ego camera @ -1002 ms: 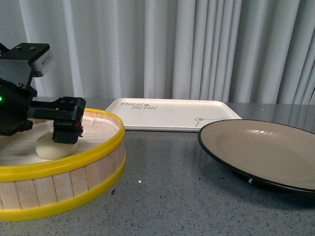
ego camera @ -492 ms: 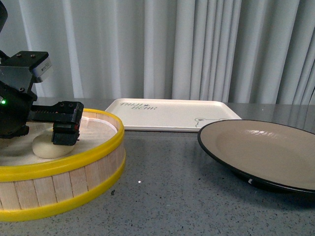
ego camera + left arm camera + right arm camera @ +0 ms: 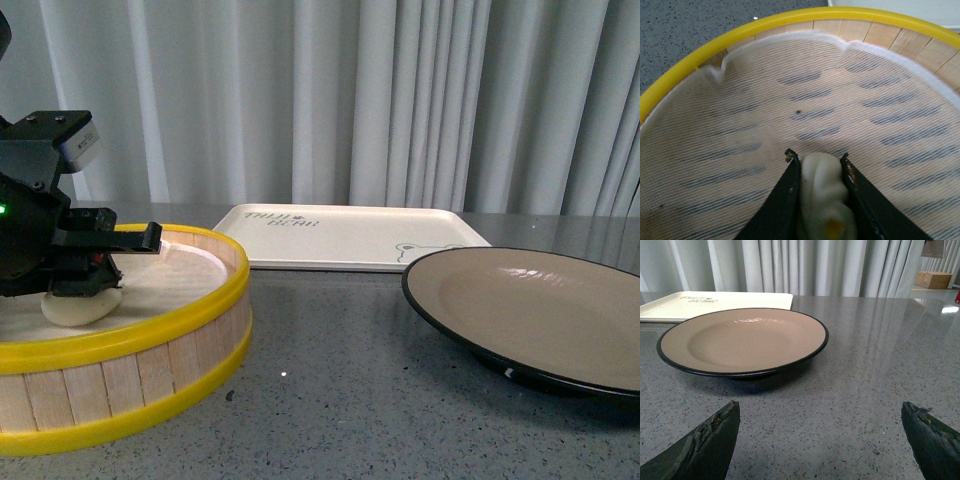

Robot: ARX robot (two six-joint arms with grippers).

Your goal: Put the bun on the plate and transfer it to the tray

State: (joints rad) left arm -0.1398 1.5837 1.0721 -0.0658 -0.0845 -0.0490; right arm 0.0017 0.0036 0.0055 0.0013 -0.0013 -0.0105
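1. The left gripper (image 3: pixel 85 285) was down inside the steamer basket (image 3: pixel 190 335), at the robot's left on the worktop (image 3: pixel 340 390).
2. Its jaws were closed onto the bun (image 3: pixel 80 306). In the left wrist view, the two black jaws pressed on opposite flanks of the bun (image 3: pixel 822 200), either side of the left gripper (image 3: pixel 817 157) centre, and the yellow dot showed on top.
3. The bun sat on the white cloth liner (image 3: pixel 840 100) of the steamer basket (image 3: pixel 700 65). I could not tell whether it was lifted clear.
4. The right gripper (image 3: pixel 819 407) had its jaws spread wide and held nothing. It was low over the worktop (image 3: pixel 850 390) and well short of the plate (image 3: pixel 740 337).
5. The plate (image 3: pixel 540 300) stood bare at the robot's right, apart from the basket.
6. The tray (image 3: pixel 350 235) lay behind both, near the curtain (image 3: pixel 400 100).
7. Dark lettering (image 3: pixel 283 217) ran in two lines on the tray but was too small to read. A bear drawing (image 3: pixel 410 243) sat near its right edge.
8. The white label (image 3: pixel 83 140) on the left arm's housing was illegible.
9. The cardboard box (image 3: pixel 934 279) far behind showed no readable marking.
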